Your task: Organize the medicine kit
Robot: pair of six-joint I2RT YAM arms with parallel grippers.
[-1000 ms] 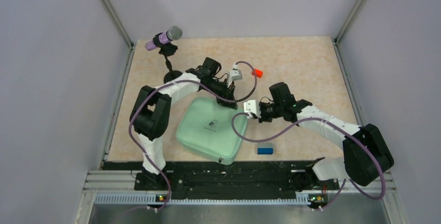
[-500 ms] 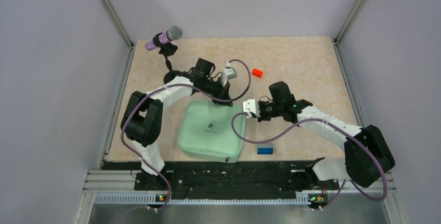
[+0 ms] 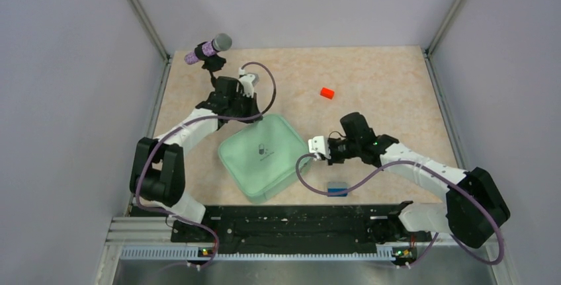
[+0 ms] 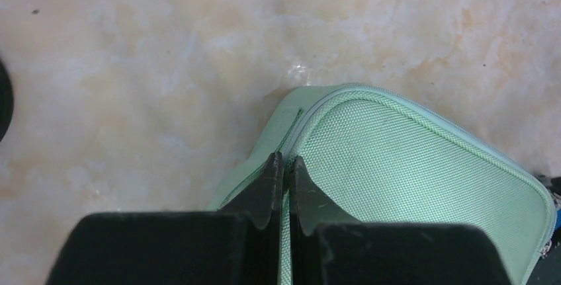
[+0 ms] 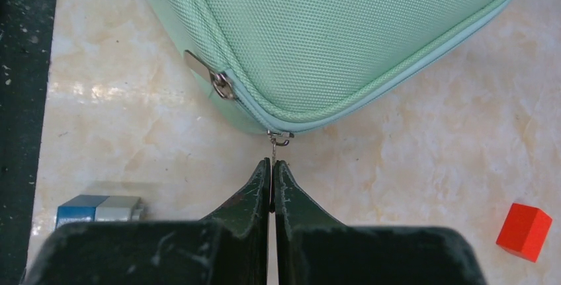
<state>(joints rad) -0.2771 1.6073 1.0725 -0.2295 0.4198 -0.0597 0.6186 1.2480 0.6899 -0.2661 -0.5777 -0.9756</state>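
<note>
Lying shut on table, medicine kit set cornerwise, left gripper clamped on its far-left edge, right gripper pinching zipper pull at right corner, blue block near it, red block well apart.

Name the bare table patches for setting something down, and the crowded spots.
Free: the far strip behind the red block; the right side beyond it. Crowded: the medicine kit, with left pincer, right pincer and blue block close by.
</note>
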